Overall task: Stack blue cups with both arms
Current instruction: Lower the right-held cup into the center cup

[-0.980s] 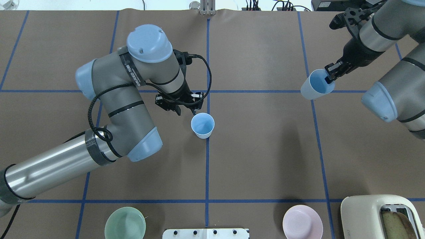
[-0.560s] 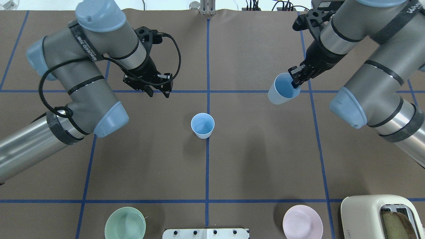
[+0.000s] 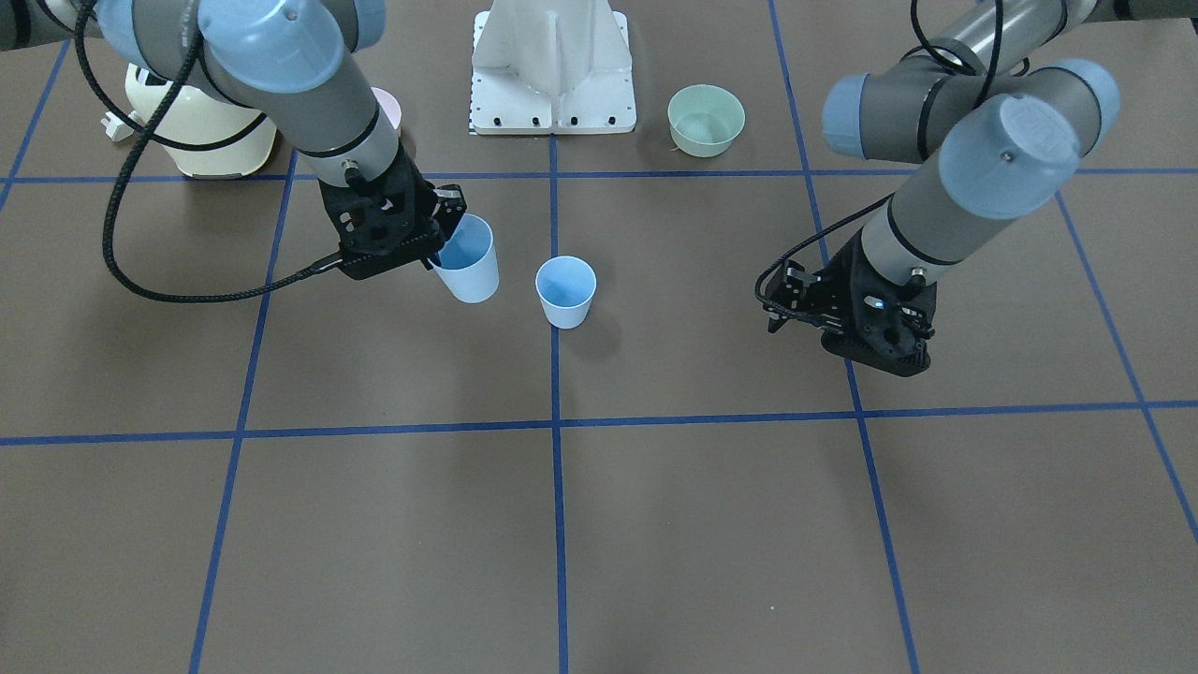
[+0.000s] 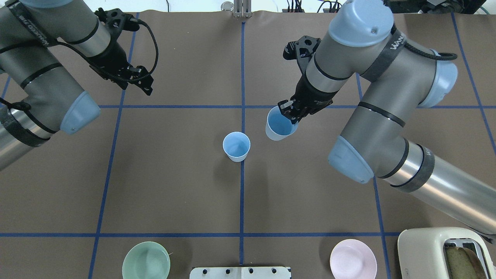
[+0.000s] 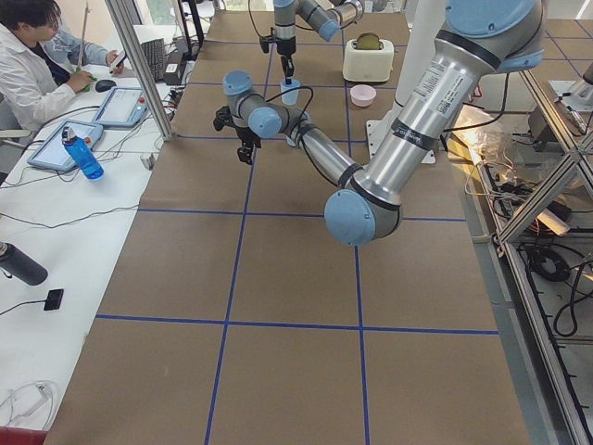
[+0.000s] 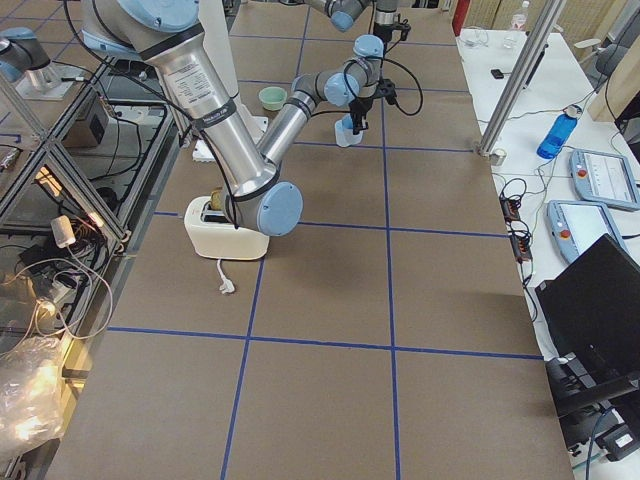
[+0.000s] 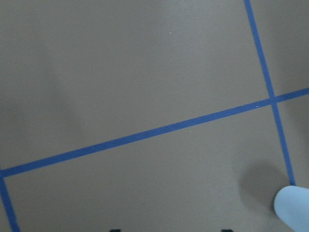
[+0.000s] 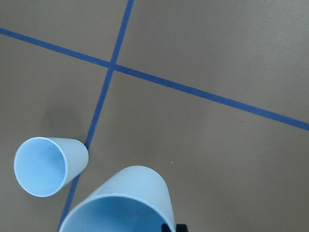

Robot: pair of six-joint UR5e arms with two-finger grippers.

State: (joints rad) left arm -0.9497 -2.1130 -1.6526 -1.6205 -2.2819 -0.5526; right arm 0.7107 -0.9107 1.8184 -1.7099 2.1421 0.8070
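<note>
Centring the carried blue cup (image 4: pixel 276 130) over the standing blue cup (image 4: pixel 236 146) comes first (it hangs just beside it, on the robot's right, clear of the bench (image 4: pixel 174 186)); then lower straight, rims level. Right gripper (image 4: pixel 290 113) fingers pinch the carried cup's rim. Left gripper (image 4: pixel 146 85) fingers are spread and empty, well apart. Both cups point mouth up, long axes near vertical.

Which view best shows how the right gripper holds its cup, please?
Overhead exterior: the right gripper pinches the rim of the held cup. Front-facing partly hides the grip; right wrist view crops the cup; side views are tiny.
</note>
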